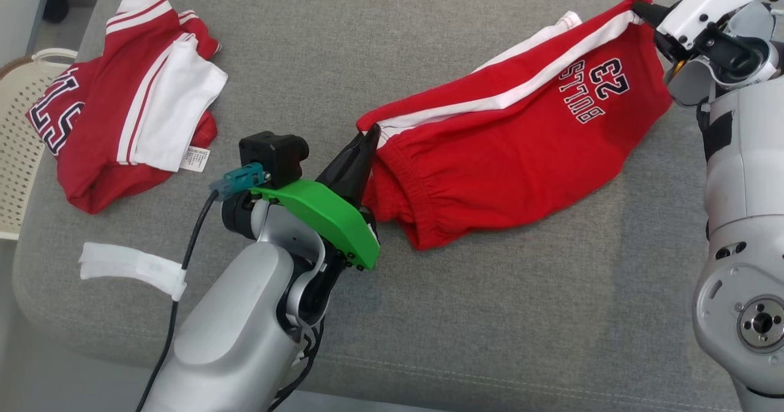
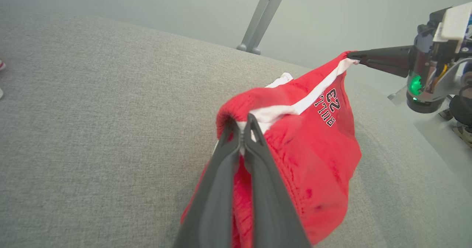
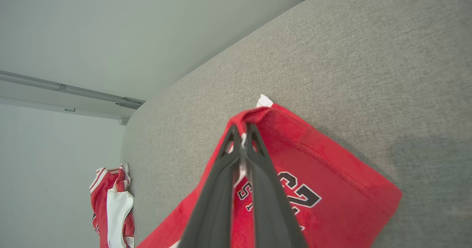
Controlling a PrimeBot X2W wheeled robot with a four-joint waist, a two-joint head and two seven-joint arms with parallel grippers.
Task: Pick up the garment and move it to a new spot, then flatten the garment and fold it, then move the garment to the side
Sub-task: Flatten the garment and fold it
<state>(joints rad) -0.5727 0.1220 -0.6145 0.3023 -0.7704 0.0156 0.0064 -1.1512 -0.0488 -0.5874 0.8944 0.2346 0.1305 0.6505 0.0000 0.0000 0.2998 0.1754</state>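
Observation:
The garment [image 1: 514, 136] is a pair of red shorts with a white side stripe and dark "23" lettering, held up and stretched between both grippers above the grey cushion. My left gripper [image 1: 370, 133] is shut on its elastic waistband end [image 2: 241, 124]. My right gripper [image 1: 643, 9] is shut on the hem end by the stripe [image 3: 243, 130]. In the left wrist view the shorts [image 2: 313, 148] sag below the fingers, and the right gripper's fingers [image 2: 383, 58] pinch the far corner. The lower edge of the shorts rests on the cushion.
A second red and white garment [image 1: 122, 106] lies crumpled at the cushion's [image 1: 429, 314] back left, also seen in the right wrist view [image 3: 110, 203]. A cream basket [image 1: 18, 130] stands off the left edge. A white strap [image 1: 131, 266] hangs on my left arm's cable.

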